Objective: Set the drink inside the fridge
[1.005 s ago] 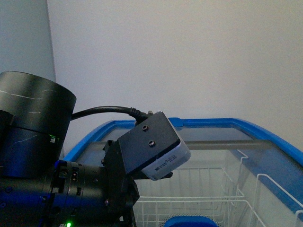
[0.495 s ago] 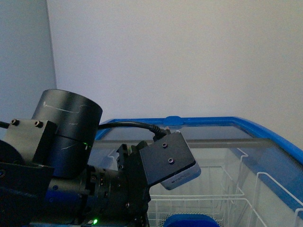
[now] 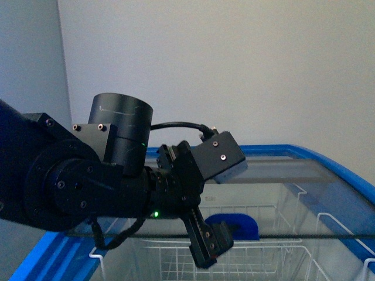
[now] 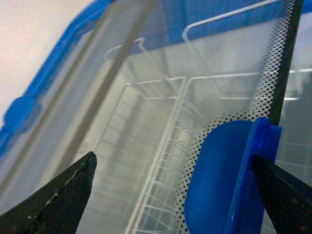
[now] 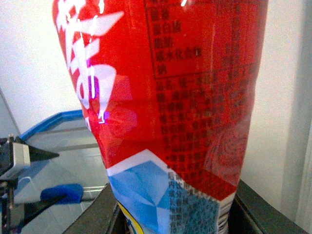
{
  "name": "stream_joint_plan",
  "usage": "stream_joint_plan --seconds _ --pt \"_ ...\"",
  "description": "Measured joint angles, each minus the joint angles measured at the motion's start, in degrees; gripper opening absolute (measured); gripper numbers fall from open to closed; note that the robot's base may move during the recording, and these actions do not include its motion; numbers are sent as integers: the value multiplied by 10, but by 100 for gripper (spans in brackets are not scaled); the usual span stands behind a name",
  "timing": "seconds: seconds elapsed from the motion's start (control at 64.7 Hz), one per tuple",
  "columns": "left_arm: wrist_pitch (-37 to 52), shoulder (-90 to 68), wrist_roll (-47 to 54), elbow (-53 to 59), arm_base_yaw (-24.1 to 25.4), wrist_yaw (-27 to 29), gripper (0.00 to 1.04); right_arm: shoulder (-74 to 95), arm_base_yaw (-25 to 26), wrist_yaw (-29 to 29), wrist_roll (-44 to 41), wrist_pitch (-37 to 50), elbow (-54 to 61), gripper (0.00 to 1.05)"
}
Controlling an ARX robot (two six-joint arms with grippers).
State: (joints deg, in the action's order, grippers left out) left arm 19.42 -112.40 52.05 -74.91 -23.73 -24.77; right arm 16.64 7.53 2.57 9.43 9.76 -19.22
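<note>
The drink (image 5: 165, 97) fills the right wrist view with its red label and white lettering, and my right gripper (image 5: 170, 217) is shut on its lower part. The fridge (image 3: 328, 161) is a white chest with a blue rim and a glass lid (image 3: 275, 193). My left gripper (image 3: 210, 252) hangs over that lid, pointing down beside the lid's blue handle (image 3: 237, 225). In the left wrist view the left gripper (image 4: 173, 165) is open, with the blue handle (image 4: 229, 180) between its fingers and close to one fingertip (image 4: 273, 180).
White wire baskets (image 3: 275, 257) sit inside the fridge under the glass. The lid's dark front edge (image 3: 304, 236) crosses the opening. A plain grey wall (image 3: 234, 70) stands behind. The bulky left arm (image 3: 88, 187) covers the left half of the front view.
My left arm has swung up and to the right over the fridge. The blue handle and the lid's front edge now show higher in the front view, farther from me.
</note>
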Motion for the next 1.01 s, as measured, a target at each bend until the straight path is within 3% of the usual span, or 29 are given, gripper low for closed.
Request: stream_joint_plan --seconds 0.309,0.588,0.773,1.005 --pt "156 -60 11 -94 19 163 97 0 1 -1 0 0 0 40" --pt "231 -65 0 -90 25 217 97 0 1 0 0 0 0 40" --pt "181 40 -216 11 55 299 97 0 1 0 0 0 0 40" --pt "122 242 -376 193 130 288 97 0 1 0 0 0 0 40"
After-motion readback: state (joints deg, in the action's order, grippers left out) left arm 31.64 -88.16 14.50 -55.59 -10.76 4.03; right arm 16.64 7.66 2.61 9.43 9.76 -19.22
